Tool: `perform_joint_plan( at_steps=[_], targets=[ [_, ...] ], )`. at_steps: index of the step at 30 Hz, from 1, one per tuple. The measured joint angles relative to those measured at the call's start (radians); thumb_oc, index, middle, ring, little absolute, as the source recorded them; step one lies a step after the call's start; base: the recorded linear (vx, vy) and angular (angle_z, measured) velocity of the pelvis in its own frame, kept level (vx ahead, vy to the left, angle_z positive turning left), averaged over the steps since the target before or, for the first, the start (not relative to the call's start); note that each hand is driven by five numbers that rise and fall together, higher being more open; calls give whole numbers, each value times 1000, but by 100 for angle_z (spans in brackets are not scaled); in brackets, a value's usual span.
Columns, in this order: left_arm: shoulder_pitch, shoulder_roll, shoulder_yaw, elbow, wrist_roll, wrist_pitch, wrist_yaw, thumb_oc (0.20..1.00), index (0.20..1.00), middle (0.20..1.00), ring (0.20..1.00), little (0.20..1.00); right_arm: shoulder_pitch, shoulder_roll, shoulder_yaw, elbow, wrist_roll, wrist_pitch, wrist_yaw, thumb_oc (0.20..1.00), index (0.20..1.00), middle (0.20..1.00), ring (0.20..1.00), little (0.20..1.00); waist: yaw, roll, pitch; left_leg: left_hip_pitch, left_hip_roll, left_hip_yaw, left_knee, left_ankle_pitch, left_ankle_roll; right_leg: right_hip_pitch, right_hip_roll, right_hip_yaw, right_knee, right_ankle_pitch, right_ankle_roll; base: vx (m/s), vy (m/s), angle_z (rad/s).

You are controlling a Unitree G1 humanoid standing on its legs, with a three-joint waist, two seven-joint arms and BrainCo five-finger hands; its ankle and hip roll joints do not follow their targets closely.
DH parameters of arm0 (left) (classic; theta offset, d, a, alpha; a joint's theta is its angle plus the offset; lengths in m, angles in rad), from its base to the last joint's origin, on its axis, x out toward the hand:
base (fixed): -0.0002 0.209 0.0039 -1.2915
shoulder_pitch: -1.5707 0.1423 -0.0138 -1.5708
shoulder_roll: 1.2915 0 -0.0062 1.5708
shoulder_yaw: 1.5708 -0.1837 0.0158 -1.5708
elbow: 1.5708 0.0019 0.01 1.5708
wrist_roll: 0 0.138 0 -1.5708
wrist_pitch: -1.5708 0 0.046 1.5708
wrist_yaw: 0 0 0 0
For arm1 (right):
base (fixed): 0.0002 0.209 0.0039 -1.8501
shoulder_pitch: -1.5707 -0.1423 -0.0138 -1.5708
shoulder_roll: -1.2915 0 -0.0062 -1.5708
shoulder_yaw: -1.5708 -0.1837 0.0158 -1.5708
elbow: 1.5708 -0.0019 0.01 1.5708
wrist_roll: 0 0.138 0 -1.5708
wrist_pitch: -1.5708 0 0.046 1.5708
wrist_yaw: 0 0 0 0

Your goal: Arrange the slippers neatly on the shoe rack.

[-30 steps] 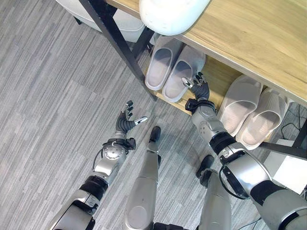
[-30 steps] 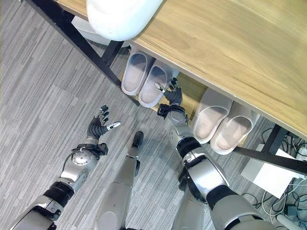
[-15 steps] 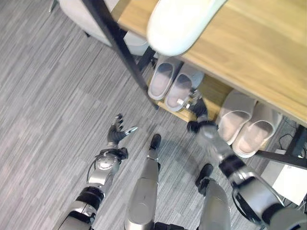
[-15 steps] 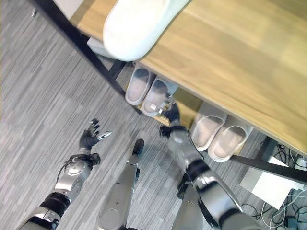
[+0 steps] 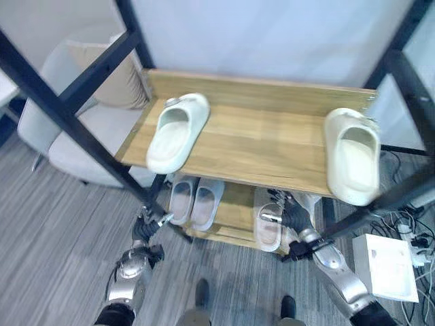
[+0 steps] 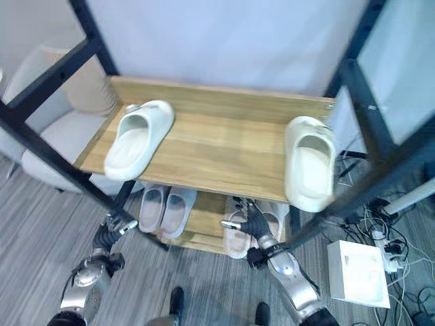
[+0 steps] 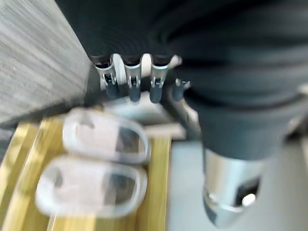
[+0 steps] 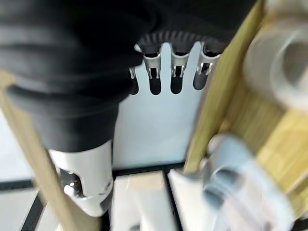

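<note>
Two cream foam slippers, one (image 5: 175, 132) at ten o'clock and one (image 5: 353, 159) at three o'clock, lie well apart on the wooden top shelf (image 5: 265, 142) of the black-framed shoe rack, not yet paired. Two grey pairs (image 5: 196, 202) (image 5: 270, 224) sit together below. The left hand (image 5: 148, 224) and right hand (image 5: 291, 219), fingers relaxed and empty, hover at the lower shelf.

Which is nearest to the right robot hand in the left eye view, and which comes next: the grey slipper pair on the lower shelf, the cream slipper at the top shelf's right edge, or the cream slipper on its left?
From the right robot hand, at the lower shelf's right:
1. Grey slipper pair, lower shelf, right.
2. Right cream slipper, top shelf, right edge.
3. Left cream slipper, top shelf, left.
</note>
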Motion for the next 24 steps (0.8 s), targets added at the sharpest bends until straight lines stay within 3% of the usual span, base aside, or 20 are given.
perform_joint_plan(
  at_steps=[7,16,18,20,21,24],
  targets=[
    [-18,-37,-160,-43,84,4,-96,1000,1000,1000,1000,1000,135,-8,-36,113,-47,26,24,1000,1000,1000,1000,1000,-104,4,-29,49,21,75,-1,-27,5,-17,16,94,-5,-3,-2,56,-30,-36],
    [-27,16,-368,-173,186,36,-224,1000,1000,1000,1000,1000,134,-19,-87,122,-47,27,34,1000,1000,1000,1000,1000,-123,34,-50,50,27,111,-1,-26,6,-43,20,133,-6,6,-7,8,-41,-13],
    [-54,102,-487,-293,229,48,-281,1000,1000,1000,1000,1000,120,-21,-99,151,-46,32,34,1000,1000,1000,1000,1000,-121,40,-52,49,27,111,-1,-26,5,-42,19,132,-6,6,-6,-1,-33,1],
    [-71,129,-516,-381,237,53,-325,1000,1000,1000,1000,1000,120,-23,-100,151,-45,40,35,1000,1000,1000,1000,1000,-121,46,-55,48,26,110,-1,-26,5,-43,19,132,-6,6,-6,3,-13,2],
    [-121,177,-547,-505,235,53,-359,1000,1000,1000,1000,1000,120,-23,-100,152,-44,43,35,1000,1000,1000,1000,1000,-115,47,-55,47,26,108,-1,-26,5,-42,19,129,-6,6,-5,7,-24,4],
    [-171,189,-535,-597,222,38,-384,1000,1000,1000,1000,1000,121,-23,-99,152,-44,43,38,1000,1000,1000,1000,1000,-114,51,-57,46,24,107,-1,-27,5,-42,17,127,-6,5,-5,0,0,0]
  ],
)
